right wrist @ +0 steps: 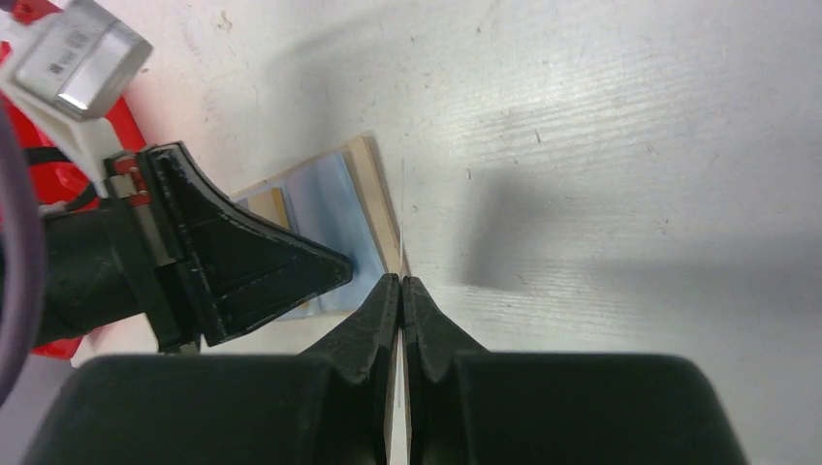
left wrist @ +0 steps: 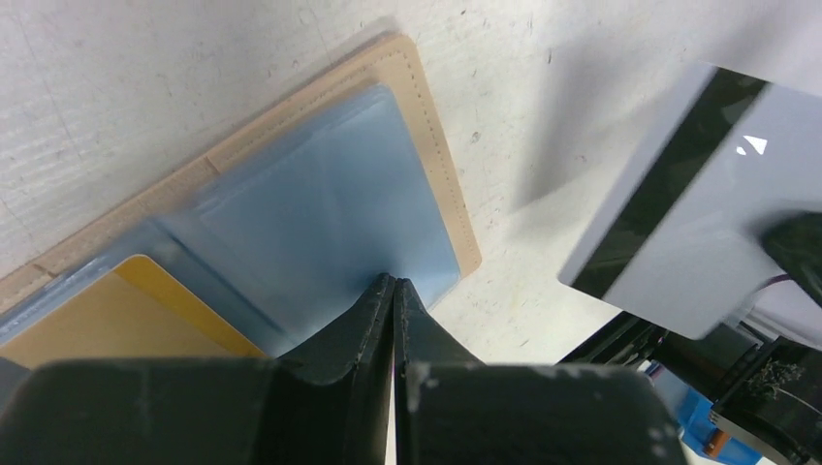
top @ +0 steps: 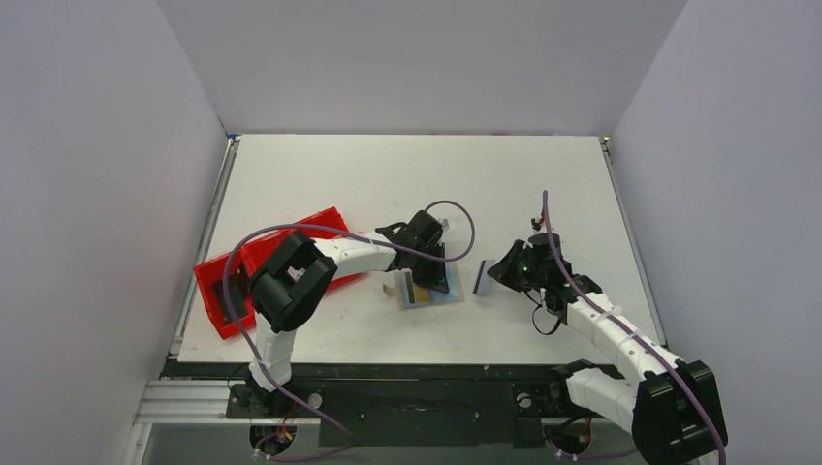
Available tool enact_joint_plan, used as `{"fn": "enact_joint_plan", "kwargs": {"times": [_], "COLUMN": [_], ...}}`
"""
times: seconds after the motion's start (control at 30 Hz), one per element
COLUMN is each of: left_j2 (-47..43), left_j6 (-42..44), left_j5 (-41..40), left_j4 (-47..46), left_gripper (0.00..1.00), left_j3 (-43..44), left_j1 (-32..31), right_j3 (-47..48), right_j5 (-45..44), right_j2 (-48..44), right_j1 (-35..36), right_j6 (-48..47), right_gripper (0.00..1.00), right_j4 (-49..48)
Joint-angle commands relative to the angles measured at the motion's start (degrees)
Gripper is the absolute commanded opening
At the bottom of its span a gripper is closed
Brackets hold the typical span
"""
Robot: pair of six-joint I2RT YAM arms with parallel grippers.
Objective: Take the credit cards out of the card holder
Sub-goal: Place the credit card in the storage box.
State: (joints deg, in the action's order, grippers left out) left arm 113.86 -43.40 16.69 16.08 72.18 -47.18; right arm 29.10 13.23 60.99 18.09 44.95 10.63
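At the desk's point(top: 417, 174) left edge sits a red tray point(top: 211, 281). The left arm crosses over it, and its contents cannot be made out.

Right of the tray, near the desk's middle, the holder point(left wrist: 426, 126) lies flat and opened. It is tan with a stitched border and carries a clear bluish sleeve point(left wrist: 320, 203) on top. One gold card point(left wrist: 107, 320) is lodged in a pocket at the holder's left part, with only its corner and upper portion showing. The left hand point(left wrist: 395, 291) is fully closed, fingers pressed together, with the tips set down on the sleeve near its right corner. Whether they pinch any of the sleeve cannot be told.

Just right of the holder and apart from it, a pale card point(left wrist: 717, 252) stands out of any pocket. The right hand point(right wrist: 401, 283) has it clamped between closed fingers, and the right wrist view shows it edge-on as a thin line. Whether its lower edge meets the desk cannot be told.

Markings: the pale card bears a black stripe point(left wrist: 669, 184) along one long side and a small white triangle point(left wrist: 751, 146) beside it. A grey block point(right wrist: 73, 58) on the left arm carries print too small to read.
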Motion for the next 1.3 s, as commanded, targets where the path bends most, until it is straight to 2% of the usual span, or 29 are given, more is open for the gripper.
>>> {"fn": "enact_joint_plan", "kwargs": {"times": [0.0, 0.53, 0.8, 0.87, 0.93, 1.03, 1.27], "left_j2": [-0.42, -10.27, -14.48, -16.70, -20.33, -23.67, -28.96], "left_j6": [0.01, 1.67, 1.73, 1.52, 0.72, -1.60, -7.93], "left_j5": [-2.28, -2.97, -0.29, 2.23, 5.80, 11.43, 24.05], "left_j4": [-0.17, 2.06, 1.55, 0.77, -1.37, -5.89, -17.04], "left_gripper": [0.00, 0.00, 0.00, 0.03, 0.11, 0.28, 0.37], "left_j3": [2.68, -0.45, -3.10, -4.35, -6.30, -9.18, -15.25], "left_j1": [-0.06, 3.36, 6.37, 8.23, 10.44, 13.49, 18.97], "right_j3": [4.42, 12.05, 13.74, 14.28, 14.88, 16.13, 16.86], "right_j5": [-2.75, -3.30, -0.52, 1.21, 3.05, 6.12, 14.81], "right_j2": [-3.64, -1.19, 0.50, 1.13, 1.83, 2.89, 6.50], "right_j1": [0.65, 7.28, 8.02, 8.03, 8.02, 7.94, 7.64], "right_j6": [-2.00, -2.54, -2.13, -1.76, -1.15, -0.09, 6.89], "right_gripper": [0.00, 0.00, 0.00, 0.00, 0.00, 0.00, 0.00], "right_j4": [3.69, 5.64, 4.08, 3.24, 2.05, -0.32, -12.09]}}
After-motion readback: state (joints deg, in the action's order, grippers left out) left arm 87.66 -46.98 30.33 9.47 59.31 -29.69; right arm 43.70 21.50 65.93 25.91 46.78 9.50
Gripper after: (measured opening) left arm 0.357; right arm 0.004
